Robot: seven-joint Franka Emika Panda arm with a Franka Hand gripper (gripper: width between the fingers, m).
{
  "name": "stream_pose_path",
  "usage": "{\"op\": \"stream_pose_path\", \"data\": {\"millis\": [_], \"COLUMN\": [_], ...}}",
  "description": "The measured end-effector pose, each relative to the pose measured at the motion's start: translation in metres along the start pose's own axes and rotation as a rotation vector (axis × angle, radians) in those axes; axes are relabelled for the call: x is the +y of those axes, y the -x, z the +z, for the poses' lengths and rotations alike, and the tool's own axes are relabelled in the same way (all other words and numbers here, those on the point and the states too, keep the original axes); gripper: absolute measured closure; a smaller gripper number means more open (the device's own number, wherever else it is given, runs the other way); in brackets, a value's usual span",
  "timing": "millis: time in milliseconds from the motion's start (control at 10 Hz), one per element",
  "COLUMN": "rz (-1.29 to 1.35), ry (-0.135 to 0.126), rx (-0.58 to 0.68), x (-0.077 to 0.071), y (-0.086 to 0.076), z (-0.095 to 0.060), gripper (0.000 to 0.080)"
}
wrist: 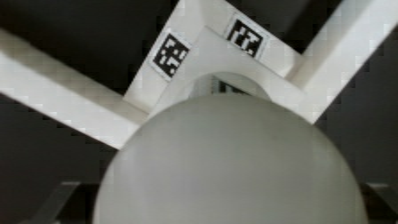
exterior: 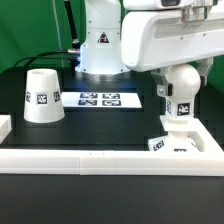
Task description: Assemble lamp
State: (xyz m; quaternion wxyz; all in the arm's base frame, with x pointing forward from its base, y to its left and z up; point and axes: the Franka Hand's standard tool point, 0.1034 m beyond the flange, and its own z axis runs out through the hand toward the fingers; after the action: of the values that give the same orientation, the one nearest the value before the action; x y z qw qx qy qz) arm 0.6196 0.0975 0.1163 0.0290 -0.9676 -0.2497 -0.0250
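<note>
At the exterior view's right, inside the corner of the long white rail (exterior: 90, 160):

Item 1. Flat square white plastic lamp base (exterior: 172, 147), tags facing up. It lies on the black bench (exterior: 110, 125), close in the rail's angle.

Item 2. White ball-headed lamp bulb (exterior: 180, 95), tags on its sides. It stands upright with its long axis vertical, directly over the base and neck down toward the base's middle. You cannot settle from these views whether it is seated or merely touching. In the wrist view the bulb (wrist: 214, 160) fills most of the frame, with the base (wrist: 205, 45) beyond it.

Item 3. Pincer (exterior: 176, 70), on the only arm. It sits straight above the bulb, in line with that vertical axis. Its fingers show in the exterior view on either side of the ball head, and it clasps the bulb.

Item 4. White truncated-cone plastic lamp shade (exterior: 42, 97), wide mouth down on the bench at the exterior view's left, well apart from the bulb. Nothing shows inside it.

Item 5. Marker board (exterior: 100, 99), flat on the bench between shade and bulb.

Judgement: your coming move probably depends on keeping pincer, bulb and base on one vertical line.
</note>
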Motion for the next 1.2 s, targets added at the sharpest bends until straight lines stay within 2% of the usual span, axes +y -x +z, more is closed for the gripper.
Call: {"op": "stream_pose_path", "data": {"millis": [600,1200], "rz": [0.563,1.091], "ry": [0.01,0.009], "rx": [0.014,-0.026], "x": [0.004,-0.0004], "y": [-0.0005,0.0062], "z": [-0.0005,0.0022], "gripper": [0.022,0.022]}}
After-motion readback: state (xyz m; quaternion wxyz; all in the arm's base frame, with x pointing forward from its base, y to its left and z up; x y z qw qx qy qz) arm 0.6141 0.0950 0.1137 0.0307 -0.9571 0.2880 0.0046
